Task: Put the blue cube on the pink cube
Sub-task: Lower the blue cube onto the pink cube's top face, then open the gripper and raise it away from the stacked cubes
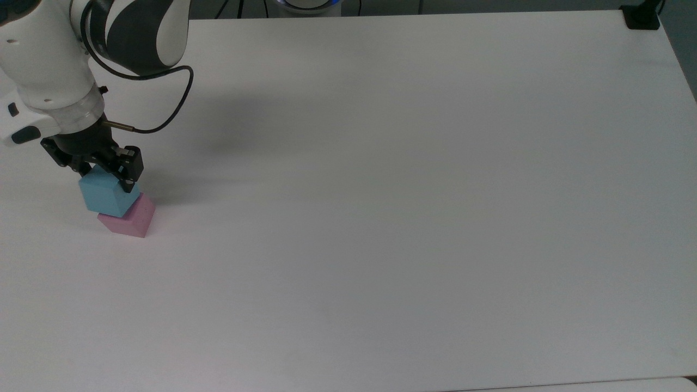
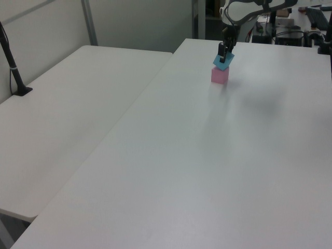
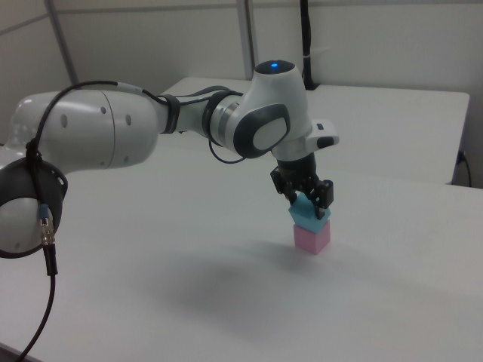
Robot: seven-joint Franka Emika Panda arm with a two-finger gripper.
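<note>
While your fingers (image 1: pixel 103 170) are opening around the blue cube (image 1: pixel 107 195), that cube is directly beneath them and sits over the pink cube (image 1: pixel 133 219). In the right view the fingers (image 3: pixel 307 197) reach around the blue cube (image 3: pixel 310 214) from above, opening at its upper part on opposite sides, and the pink cube (image 3: pixel 312 237) lies straight below your fingers, resting on the white surface (image 3: pixel 226 302). The blue cube looks turned relative to the pink one, so their edges do not line up; in the left view its corners stick out past the pink cube (image 2: pixel 220 75) underneath the blue cube (image 2: pixel 222 61). You cannot tell from these views whether the blue cube's underside is already touching the pink cube's top or is just above it. In the top view the pink cube peeks out below and to the top view's right of your fingers, with the blue cube covering most of its top face. A black cable (image 1: pixel 163 117) loops from the wrist just above your fingers.
</note>
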